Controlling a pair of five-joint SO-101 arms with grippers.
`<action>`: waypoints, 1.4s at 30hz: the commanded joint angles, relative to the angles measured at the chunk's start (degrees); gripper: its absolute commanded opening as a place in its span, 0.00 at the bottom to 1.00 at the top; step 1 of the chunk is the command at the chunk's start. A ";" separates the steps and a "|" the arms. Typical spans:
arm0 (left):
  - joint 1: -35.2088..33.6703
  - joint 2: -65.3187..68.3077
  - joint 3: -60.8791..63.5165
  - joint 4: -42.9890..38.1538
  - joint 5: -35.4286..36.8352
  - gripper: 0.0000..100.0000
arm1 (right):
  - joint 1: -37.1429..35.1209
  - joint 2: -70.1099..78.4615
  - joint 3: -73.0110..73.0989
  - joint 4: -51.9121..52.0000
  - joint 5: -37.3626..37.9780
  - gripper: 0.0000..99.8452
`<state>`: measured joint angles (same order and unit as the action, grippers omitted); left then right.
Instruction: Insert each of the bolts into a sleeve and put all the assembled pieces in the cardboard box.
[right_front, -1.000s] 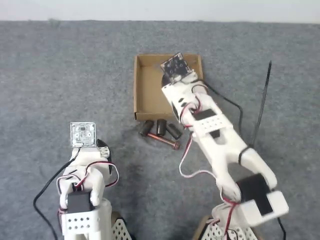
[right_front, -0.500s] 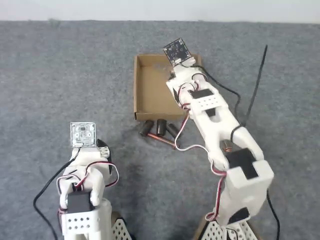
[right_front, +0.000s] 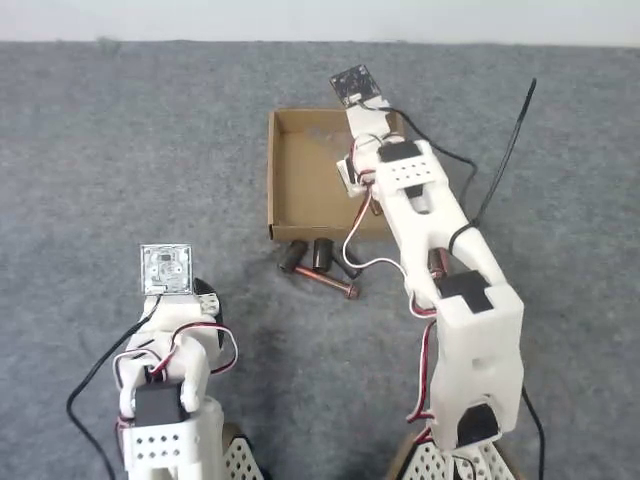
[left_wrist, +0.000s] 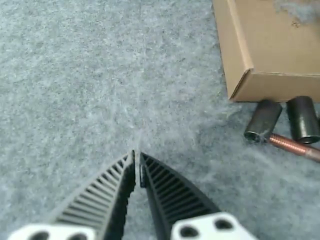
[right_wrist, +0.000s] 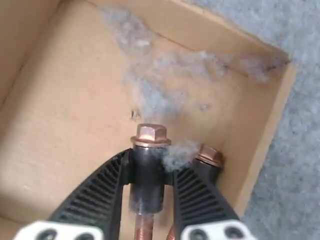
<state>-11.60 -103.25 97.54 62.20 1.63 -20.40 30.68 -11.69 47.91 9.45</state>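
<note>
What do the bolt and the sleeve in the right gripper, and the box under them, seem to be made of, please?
The bolt looks like copper-coloured metal, judging by its reddish sheen; it may be only plated. The sleeve is a dark, smooth tube, probably metal or plastic; I cannot tell which. The cardboard box is matte brown cardboard with plain folded walls.

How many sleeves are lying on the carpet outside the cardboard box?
3, in a row beside the cardboard box: left sleeve, middle sleeve, right sleeve. The right arm may hide others.
</note>
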 joint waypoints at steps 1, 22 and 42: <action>-0.35 -1.05 -0.92 0.00 -0.88 0.01 | 0.66 -0.57 -6.33 3.30 -0.79 0.01; -0.35 -1.05 -0.92 0.00 -0.88 0.01 | 0.48 -8.92 -7.74 13.85 -0.79 0.01; -0.35 -1.05 -0.92 0.09 -0.88 0.01 | 0.66 -26.59 -5.71 54.73 -0.44 0.01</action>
<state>-11.60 -103.25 97.54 62.20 1.01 -20.48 9.05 -16.35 100.22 9.36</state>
